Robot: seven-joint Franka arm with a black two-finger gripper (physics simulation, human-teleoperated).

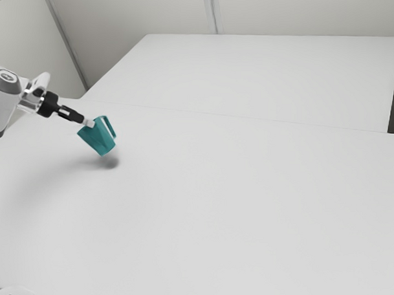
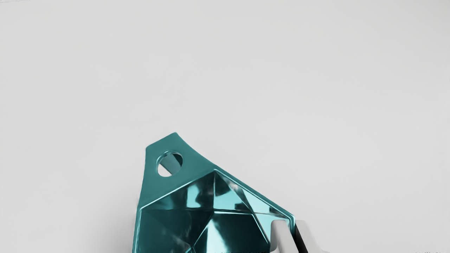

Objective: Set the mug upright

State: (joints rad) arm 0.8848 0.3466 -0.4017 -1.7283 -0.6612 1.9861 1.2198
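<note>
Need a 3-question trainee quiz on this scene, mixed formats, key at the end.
1. Multiple choice. What part of the teal mug does the gripper have between its fingers?
A) the handle
B) the wall, at the rim
C) the base

2. True or false. The mug stands upright.

3. Fill in "toward" or "away from". The mug's open end faces ____ the wrist camera.

Key: 1: B; 2: false, it is tilted; 3: toward
</note>
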